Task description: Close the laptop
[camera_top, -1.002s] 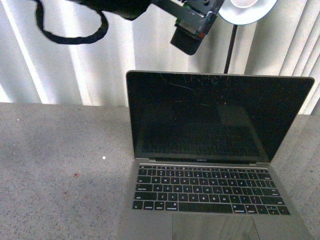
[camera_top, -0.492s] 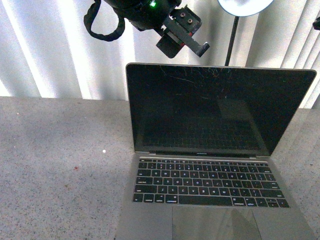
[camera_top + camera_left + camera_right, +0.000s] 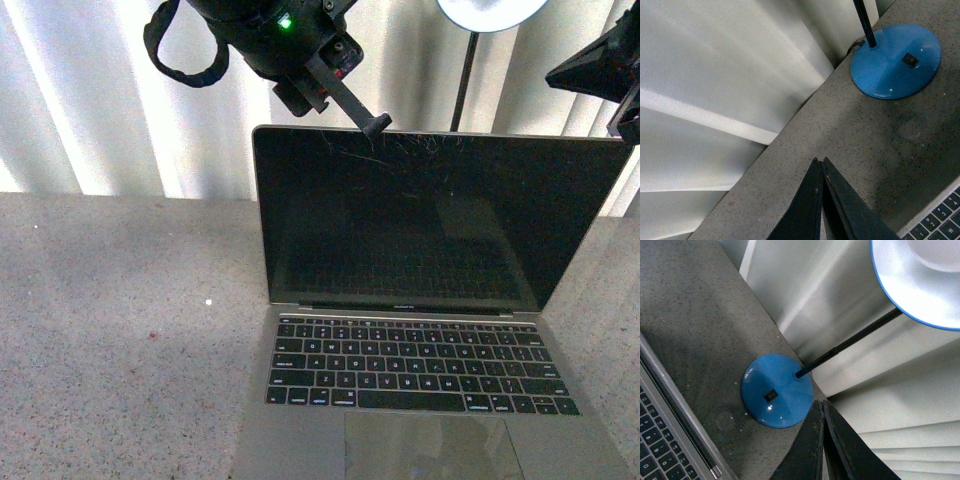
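Note:
The laptop (image 3: 400, 215) stands open on the grey table, its black scratched screen upright and its black keys toward me. My left gripper (image 3: 377, 124) is shut and empty, with its fingertips just above the top edge of the screen, left of the middle. My right gripper (image 3: 552, 77) is shut and empty, and hangs high behind the screen's upper right corner. In the left wrist view the shut gripper (image 3: 820, 160) points at the table behind the laptop (image 3: 940, 220). In the right wrist view the shut gripper (image 3: 821, 402) is above the lamp base, with the laptop (image 3: 660, 430) to one side.
A desk lamp with a blue round base (image 3: 895, 60) and a black stem (image 3: 462, 85) stands behind the laptop; its base (image 3: 777, 390) and lit head (image 3: 920, 275) show in the right wrist view. White pleated curtains (image 3: 100, 110) close the back. The grey speckled table (image 3: 120, 330) extends left.
My left gripper has come down and swung so that its fingertips reach the screen's top edge. My right gripper has come into view at the upper right.

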Robot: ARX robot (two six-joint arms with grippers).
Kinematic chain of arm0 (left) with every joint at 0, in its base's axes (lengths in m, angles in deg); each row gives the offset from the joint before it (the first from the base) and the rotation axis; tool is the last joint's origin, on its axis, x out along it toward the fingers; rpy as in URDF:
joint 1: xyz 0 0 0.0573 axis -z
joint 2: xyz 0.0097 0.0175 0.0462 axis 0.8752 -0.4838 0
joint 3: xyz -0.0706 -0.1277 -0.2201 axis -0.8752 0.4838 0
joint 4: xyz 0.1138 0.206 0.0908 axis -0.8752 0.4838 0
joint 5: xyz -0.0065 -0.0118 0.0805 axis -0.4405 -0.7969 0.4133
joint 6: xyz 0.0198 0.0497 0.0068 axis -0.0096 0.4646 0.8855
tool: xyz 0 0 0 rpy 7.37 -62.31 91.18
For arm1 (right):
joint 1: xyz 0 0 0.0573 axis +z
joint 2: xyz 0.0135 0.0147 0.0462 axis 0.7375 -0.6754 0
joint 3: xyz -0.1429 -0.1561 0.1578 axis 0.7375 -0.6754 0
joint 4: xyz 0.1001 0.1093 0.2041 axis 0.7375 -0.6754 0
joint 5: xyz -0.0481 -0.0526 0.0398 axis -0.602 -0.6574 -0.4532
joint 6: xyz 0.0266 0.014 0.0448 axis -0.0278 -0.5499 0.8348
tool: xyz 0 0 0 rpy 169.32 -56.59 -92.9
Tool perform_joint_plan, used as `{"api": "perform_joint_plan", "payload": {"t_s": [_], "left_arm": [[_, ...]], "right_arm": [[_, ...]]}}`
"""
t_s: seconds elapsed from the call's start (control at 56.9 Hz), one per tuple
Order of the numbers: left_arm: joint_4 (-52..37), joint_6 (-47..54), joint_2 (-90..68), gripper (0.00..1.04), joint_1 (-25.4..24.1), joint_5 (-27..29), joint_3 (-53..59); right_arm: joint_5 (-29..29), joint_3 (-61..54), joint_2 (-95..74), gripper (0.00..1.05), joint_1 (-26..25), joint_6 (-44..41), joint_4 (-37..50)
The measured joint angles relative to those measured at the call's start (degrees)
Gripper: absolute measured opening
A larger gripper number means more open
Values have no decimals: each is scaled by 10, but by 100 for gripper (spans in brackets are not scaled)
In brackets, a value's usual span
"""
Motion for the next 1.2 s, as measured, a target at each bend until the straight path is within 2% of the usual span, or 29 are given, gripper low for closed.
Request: {"api": "perform_joint_plan", "payload": {"t_s": [0.281, 0.527, 0.896, 1.195], "left_arm": [[12, 13, -6, 4, 6, -23, 10], [11, 24, -7, 4, 9, -23, 19], [63, 21, 8, 4, 11, -60, 57], [63, 23, 22, 4, 18, -56, 85]], "right_arm": [[-6, 5, -14, 3, 33, -44, -47], [-1, 3, -17, 3, 33, -67, -77], [3, -38, -1, 3, 35, -92, -102], [8, -77, 25, 3, 45, -101, -113]]}}
